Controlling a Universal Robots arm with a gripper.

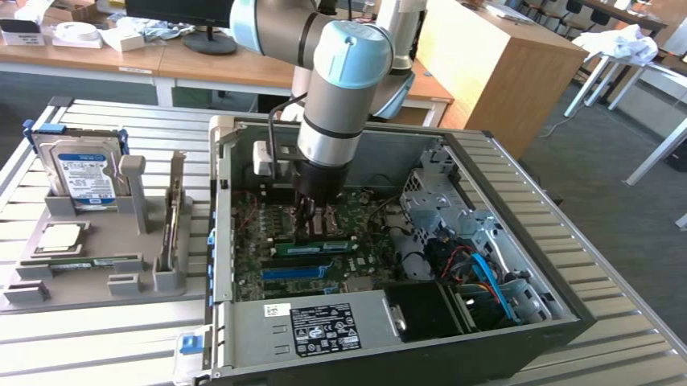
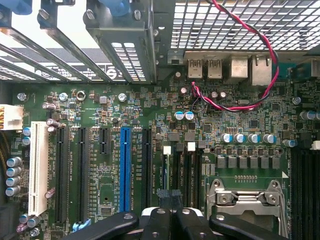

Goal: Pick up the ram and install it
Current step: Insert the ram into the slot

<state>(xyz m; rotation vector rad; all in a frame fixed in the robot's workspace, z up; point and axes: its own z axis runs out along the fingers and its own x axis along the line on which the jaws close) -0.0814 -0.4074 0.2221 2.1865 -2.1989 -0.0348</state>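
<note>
Green ram (image 1: 314, 244) stands on edge in a slot on the motherboard (image 1: 355, 261) inside the open computer case (image 1: 504, 338), directly beneath the gripper (image 1: 314, 235), whose black fingers (image 2: 172, 225) are pressed together right above it.

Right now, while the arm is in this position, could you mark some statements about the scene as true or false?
1. The gripper is inside the open computer case. True.
2. Its fingers are wide open. False: they are shut.
3. The ram, a green stick, sits just under the gripper. True.
4. The hard drive lies flat inside the case. False: it stands upright in the grey holder, outside the case on the exterior view's left.
</note>
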